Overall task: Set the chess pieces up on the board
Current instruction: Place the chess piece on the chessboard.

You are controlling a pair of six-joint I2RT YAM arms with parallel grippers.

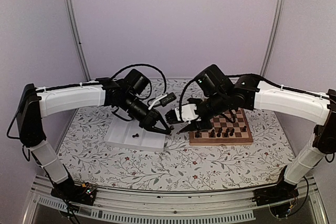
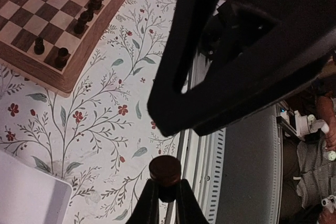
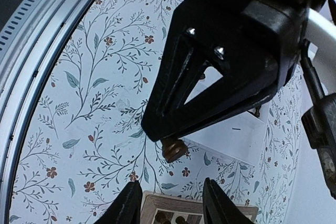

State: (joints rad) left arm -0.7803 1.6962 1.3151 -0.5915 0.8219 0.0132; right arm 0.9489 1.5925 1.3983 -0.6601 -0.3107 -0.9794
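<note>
Lying on the floral table (image 1: 173,166), the board (image 1: 220,142) sits R, white tray (image 1: 121,132) L. Btwn them, L gripper (image 2: 167,190) is clamped on 1 dark piece (image 2: 165,170), held off the table. R gripper (image 3: 171,183) faces it, fingers apart, empty. Other pieces (image 2: 62,56) stand on the board.

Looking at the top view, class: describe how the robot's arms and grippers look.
The left arm and right arm have white shells, black joints and looping black cables. The left gripper and right gripper are black, tapering to narrow tips.
</note>
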